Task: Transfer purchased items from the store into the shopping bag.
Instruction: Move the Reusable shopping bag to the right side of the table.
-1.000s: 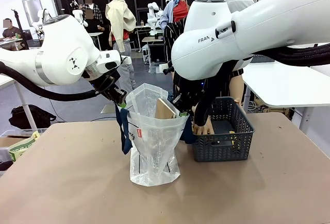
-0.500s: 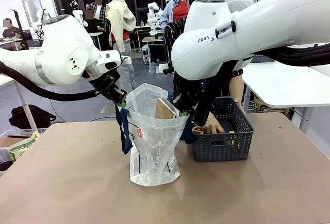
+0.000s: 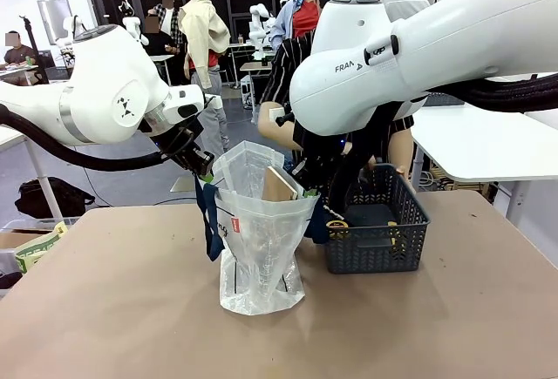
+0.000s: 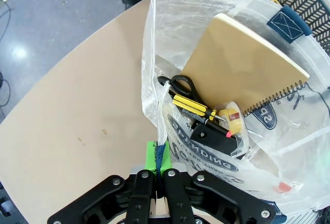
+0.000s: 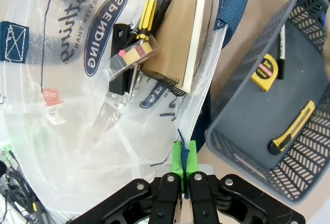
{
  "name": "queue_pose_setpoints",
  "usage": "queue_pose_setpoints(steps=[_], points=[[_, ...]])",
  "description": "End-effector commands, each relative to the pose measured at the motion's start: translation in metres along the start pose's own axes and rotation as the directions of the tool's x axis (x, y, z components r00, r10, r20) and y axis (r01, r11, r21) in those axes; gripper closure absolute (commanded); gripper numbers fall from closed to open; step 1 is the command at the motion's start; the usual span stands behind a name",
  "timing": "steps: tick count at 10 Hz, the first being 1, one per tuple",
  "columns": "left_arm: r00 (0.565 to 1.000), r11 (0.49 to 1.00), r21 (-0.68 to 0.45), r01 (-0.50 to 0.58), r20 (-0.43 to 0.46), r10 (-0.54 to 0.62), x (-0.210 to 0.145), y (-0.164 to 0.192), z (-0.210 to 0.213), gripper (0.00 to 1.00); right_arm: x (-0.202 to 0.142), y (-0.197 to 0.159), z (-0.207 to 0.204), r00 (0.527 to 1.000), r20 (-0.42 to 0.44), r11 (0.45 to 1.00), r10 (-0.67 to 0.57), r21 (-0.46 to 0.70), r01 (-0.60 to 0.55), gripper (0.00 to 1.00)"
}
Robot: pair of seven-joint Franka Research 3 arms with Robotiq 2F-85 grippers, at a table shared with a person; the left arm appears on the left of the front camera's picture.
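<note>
Clear-plastic shopping bag point(image 3: 260, 248) held open btw both grippers.
L gripper point(image 4: 159, 162) pinches bag's left rim; tan notebook point(image 4: 242, 74) and scissors point(image 4: 181, 86) sit inside bag. R gripper point(image 5: 183, 154) pinches its right rim. Basket point(image 5: 294, 175) just right of bag holds tape measure point(image 5: 264, 65) and knife point(image 5: 292, 126). Risk: thin rim slips off pads, mouth collapses, items miss.
</note>
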State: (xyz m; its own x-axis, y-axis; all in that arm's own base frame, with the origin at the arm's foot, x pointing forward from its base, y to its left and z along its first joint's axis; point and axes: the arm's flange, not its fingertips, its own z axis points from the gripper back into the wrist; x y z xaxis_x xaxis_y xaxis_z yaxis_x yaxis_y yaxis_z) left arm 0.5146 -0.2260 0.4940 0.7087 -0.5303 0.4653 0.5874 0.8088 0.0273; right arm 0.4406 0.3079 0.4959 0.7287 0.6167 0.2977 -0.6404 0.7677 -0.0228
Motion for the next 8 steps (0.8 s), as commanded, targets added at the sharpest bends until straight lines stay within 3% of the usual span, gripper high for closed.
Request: queue_pose_setpoints(steps=[1,8], points=[[1.0,1.0,0.004,-0.001,0.008,0.001,0.0006,0.002,0.0011,1.0,-0.0034,-0.001,0.0016,1.0,0.008,1.0,-0.004,0.003,0.004,1.0],[1.0,1.0,0.004,-0.001,0.008,0.001,0.0006,0.002,0.0011,1.0,-0.0034,-0.001,0.0016,1.0,0.008,1.0,-0.004,0.003,0.004,1.0]])
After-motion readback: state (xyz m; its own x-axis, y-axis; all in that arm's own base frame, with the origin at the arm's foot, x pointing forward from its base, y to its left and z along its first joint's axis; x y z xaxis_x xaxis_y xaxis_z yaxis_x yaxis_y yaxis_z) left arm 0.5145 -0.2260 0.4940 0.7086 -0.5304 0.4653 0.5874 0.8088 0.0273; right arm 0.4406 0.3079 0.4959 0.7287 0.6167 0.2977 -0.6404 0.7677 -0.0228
